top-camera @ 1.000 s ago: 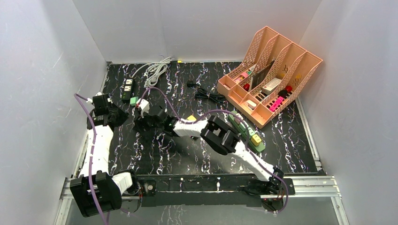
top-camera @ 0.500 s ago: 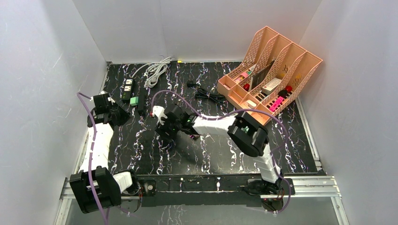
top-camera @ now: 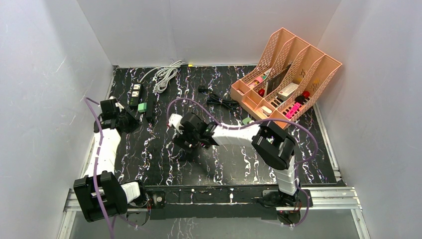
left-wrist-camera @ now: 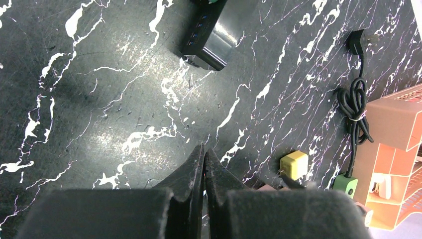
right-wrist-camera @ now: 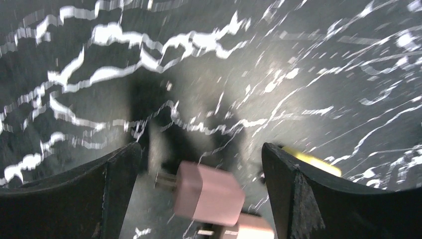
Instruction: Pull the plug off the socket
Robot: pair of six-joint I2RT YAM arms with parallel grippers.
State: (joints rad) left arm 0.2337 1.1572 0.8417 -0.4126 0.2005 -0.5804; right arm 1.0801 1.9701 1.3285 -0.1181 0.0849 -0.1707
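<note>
A pink plug (right-wrist-camera: 211, 193) with two metal prongs pointing left lies blurred between the wide-apart jaws of my right gripper (right-wrist-camera: 200, 149); neither finger touches it. A second pinkish block (right-wrist-camera: 249, 230) shows just below it. In the top view my right gripper (top-camera: 183, 142) hangs over the middle-left of the mat. The black power strip (top-camera: 135, 93) lies at the far left, with a green plug (top-camera: 142, 106) and a black socket block (top-camera: 149, 111) beside it; that block also shows in the left wrist view (left-wrist-camera: 211, 35). My left gripper (left-wrist-camera: 204, 147) is shut and empty, near the mat's left edge (top-camera: 124, 121).
An orange file rack (top-camera: 286, 79) with small items stands at the back right. A coiled white cable (top-camera: 164, 74) and a black cable (top-camera: 221, 99) lie at the back. A yellow plug (left-wrist-camera: 293, 164) and a green plug (left-wrist-camera: 346, 184) sit on the mat.
My right gripper has moved from beside the power strip rightward to the mat's middle. My left arm has barely moved.
</note>
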